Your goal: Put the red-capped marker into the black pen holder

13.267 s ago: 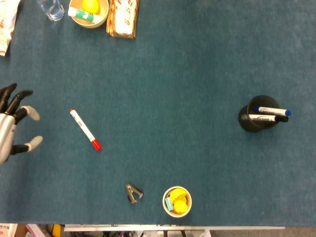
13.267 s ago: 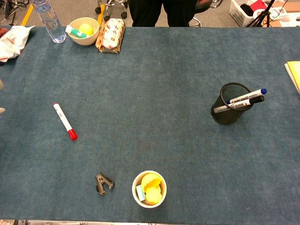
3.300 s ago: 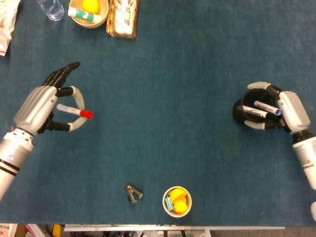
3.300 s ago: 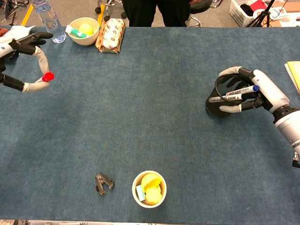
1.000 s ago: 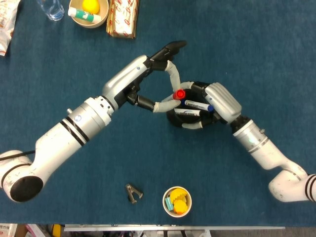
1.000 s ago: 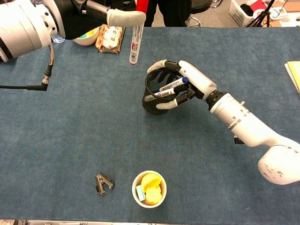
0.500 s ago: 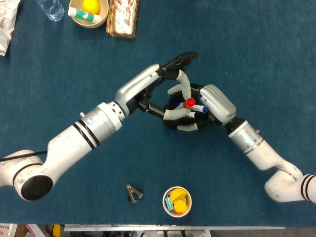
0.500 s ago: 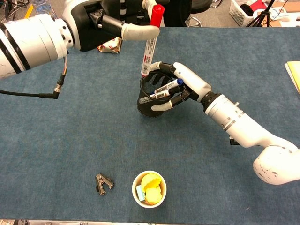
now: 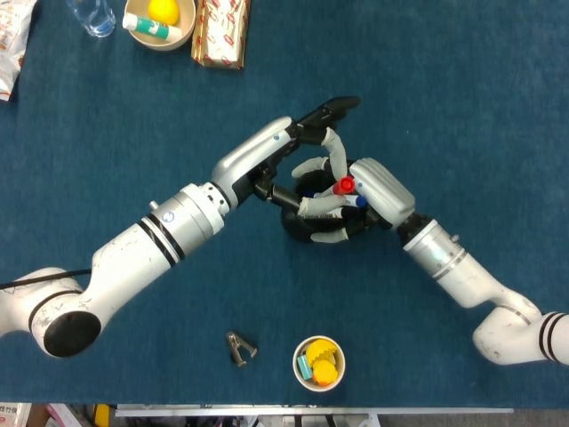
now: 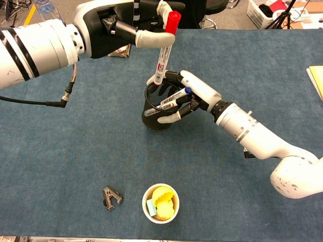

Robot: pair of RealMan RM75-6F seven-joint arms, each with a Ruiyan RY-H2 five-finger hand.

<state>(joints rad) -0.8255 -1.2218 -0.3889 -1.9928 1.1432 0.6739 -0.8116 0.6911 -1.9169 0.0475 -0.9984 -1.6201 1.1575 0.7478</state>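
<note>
My left hand (image 10: 144, 22) (image 9: 307, 160) pinches the white red-capped marker (image 10: 165, 48) upright, cap up, red cap (image 9: 344, 185) showing from above. Its lower tip hangs at the rim of the black mesh pen holder (image 10: 155, 111) (image 9: 307, 222), right over the opening. My right hand (image 10: 194, 96) (image 9: 369, 200) grips the holder from the right side, fingers wrapped around its wall. Inside the holder lean a blue-capped marker (image 10: 174, 98) and a black one beneath it.
A small bowl with yellow items (image 10: 160, 202) and a staple remover (image 10: 111, 196) lie near the front edge. At the back left stand a bowl with a lemon (image 10: 91, 33), a snack pack (image 10: 118, 48) and a water bottle (image 9: 92, 15). A yellow pad (image 10: 316, 80) sits at the right edge.
My right hand shifted far left with the holder. The marker has risen and tilted so its tip now meets the holder's rim.
</note>
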